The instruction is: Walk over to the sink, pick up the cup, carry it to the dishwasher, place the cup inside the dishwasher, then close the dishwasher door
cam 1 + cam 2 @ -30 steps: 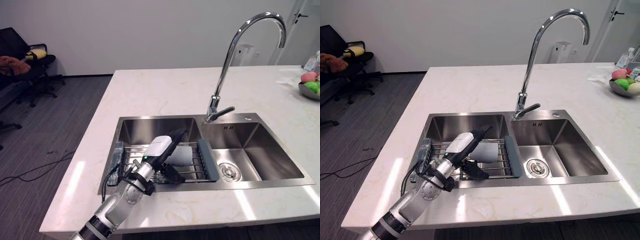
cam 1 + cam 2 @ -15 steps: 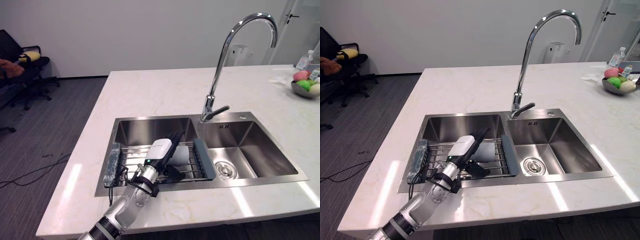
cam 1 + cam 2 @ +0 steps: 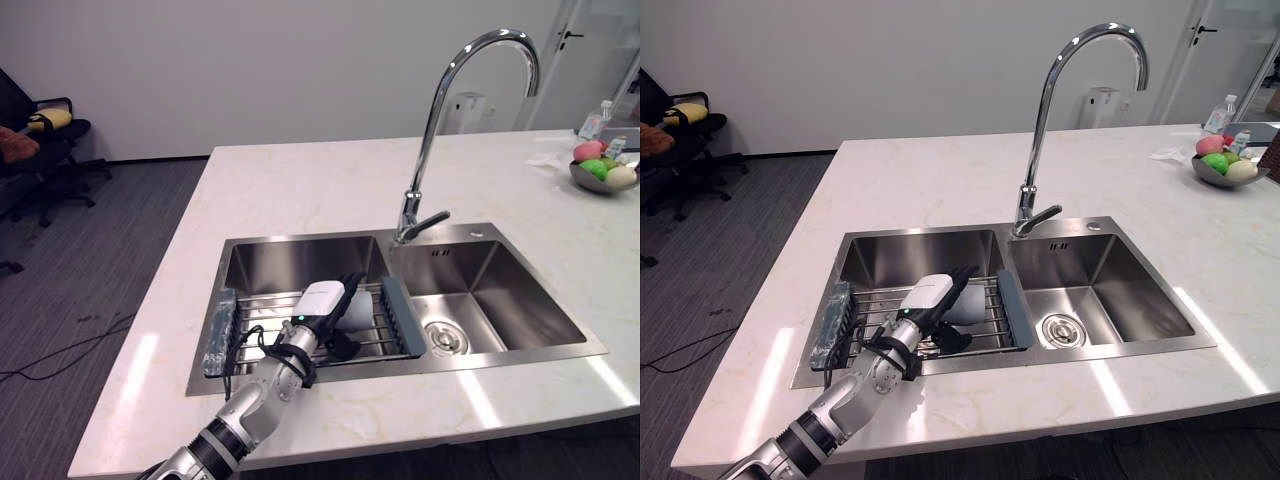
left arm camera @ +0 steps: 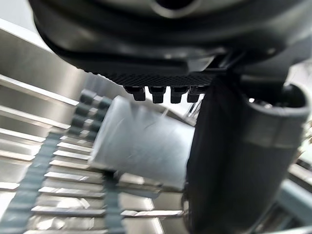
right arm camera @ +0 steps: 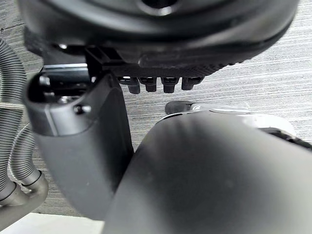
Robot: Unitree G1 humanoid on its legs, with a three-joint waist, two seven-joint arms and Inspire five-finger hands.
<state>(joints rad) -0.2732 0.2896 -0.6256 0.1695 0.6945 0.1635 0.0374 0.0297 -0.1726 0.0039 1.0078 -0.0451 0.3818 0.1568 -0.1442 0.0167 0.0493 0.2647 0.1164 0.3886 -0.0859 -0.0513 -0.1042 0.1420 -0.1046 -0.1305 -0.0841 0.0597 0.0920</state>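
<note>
On the wire rack (image 3: 262, 312) across the left basin of the sink (image 3: 300, 262), the pale cup (image 4: 141, 146) is seen lying on its side, its mouth turned towards the grey end bar (image 3: 397, 315) of the rack. It is not yet lifted.

The left hand (image 3: 322, 300) is held spread over it. In the left wrist view the fingers (image 4: 158, 92) are shown straight above the cup's wall and the thumb (image 4: 229, 161) stands beside it on the near side, so the cup is bracketed but not yet clasped. Whether any pad is touching it cannot be told.

Over the last second the whole scene has shifted in both eye views, which is read as movement of the camera; the cup has kept its place on the rack. Relative to the cup, the hand has been brought lower and closer, its fingers still pointing towards the basin's rear wall.

It is judged that the reach is nearly finished and that closing the fingers is called for next. A smooth cup on bars could be rolled away if it is nudged first.

The right hand (image 5: 78, 156) is seen relaxed and empty above the floor. Farther out stand the chrome faucet (image 3: 428, 140), the marble worktop (image 3: 300, 190) and a fruit bowl (image 3: 600, 178).
</note>
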